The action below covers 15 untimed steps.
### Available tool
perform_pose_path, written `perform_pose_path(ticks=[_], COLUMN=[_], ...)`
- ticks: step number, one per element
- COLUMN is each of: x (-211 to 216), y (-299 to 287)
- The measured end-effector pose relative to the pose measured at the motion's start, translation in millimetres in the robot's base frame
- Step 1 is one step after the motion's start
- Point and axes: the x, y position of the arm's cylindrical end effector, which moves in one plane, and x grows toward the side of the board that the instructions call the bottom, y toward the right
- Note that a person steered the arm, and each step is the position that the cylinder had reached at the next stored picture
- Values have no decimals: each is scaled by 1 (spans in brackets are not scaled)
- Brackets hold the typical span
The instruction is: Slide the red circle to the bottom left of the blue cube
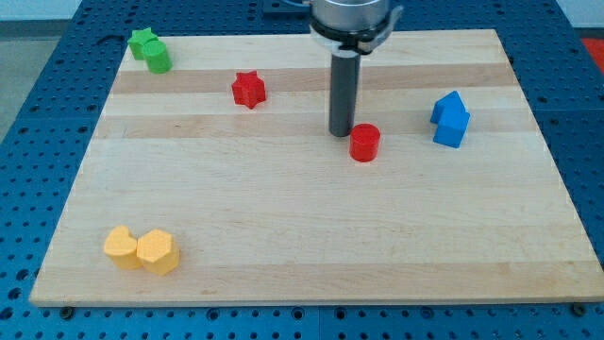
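Work is only part done, I think. In the camera view, the red circle (364, 143) sits near the middle of the tabletop (302, 236), well apart from the blue cube (451, 127) and the other blue block (448, 107) touching it at the view's right. My tip (341, 132) is just beside the red circle, on its upper left side. The circle must go right and a little down to end low and left of the cube. There is no claw here, only a dark smooth rod. The tabletop is pale wood with long stripes. A red star (248, 90), two green blocks (150, 50), a yellow heart (121, 246) and a yellow six-sided block (158, 252) look like shiny plastic
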Motion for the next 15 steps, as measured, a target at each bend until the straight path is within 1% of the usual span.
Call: perform_pose_path(ticks=[2,3,5,6,7,8,9,10,12,13,15], x=[8,14,23,28,42,73,81,80,79,80,52], y=[-28,-14,69,76,28,7,30,63,87,91,91])
